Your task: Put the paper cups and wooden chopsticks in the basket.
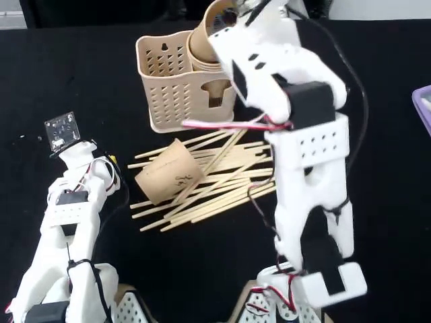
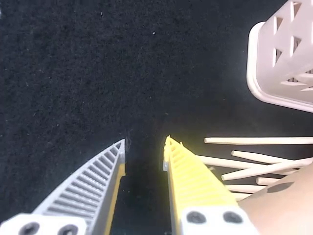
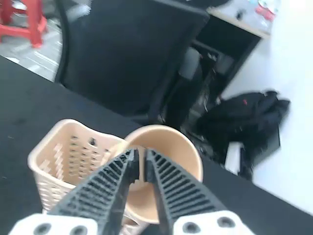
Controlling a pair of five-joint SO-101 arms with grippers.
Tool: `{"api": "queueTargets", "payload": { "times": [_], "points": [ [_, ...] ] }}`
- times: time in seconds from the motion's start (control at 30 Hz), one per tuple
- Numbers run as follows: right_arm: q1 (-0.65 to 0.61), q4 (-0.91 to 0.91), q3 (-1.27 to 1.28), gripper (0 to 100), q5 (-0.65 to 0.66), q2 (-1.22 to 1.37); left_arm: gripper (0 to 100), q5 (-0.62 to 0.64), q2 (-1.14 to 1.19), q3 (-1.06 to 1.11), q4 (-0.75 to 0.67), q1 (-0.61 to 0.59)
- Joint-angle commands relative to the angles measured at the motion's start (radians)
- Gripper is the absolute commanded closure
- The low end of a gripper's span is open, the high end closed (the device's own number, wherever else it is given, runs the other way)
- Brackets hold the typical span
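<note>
High view: one cup [image 1: 205, 37] sits over the basket [image 1: 172, 87], top centre; another cup [image 1: 168, 171] lies on the chopsticks [image 1: 222, 182]. Left wrist: my left hand [image 2: 145, 142] is slightly parted and empty. Right wrist: my right hand [image 3: 141, 152] pinches the cup's rim; I'd lower it upright before releasing.

The high view looks steeply down on the worktop [image 1: 47, 74] from 6 o'clock, with the basket [image 1: 168, 87] toward 12 o'clock. The left wrist view sits close over the worktop and shares the basket and chopsticks [image 2: 254, 141] with it. The right wrist view faces outward across the nearby basket.
</note>
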Motion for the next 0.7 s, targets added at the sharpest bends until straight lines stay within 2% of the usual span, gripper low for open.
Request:
{"api": "queueTargets", "payload": {
  "times": [0.0, 0.17, 0.53, 0.67],
  "points": [
    [0.071, -0.020, 0.001, 95.3, -0.008, 0.018, 86, -0.011, -0.031, -0.001, -0.014, 0.010],
    [0.068, -0.051, 0.010, 95.3, -0.009, 0.085, 86, -0.011, -0.028, -0.004, -0.015, 0.015],
    [-0.048, -0.307, 0.010, 95.3, -0.005, 0.208, 86, -0.011, -0.032, -0.002, -0.015, 0.015],
    [-0.044, -0.307, 0.012, 95.3, -0.009, 0.208, 86, -0.011, -0.034, -0.002, -0.015, 0.015]
  ]
}}
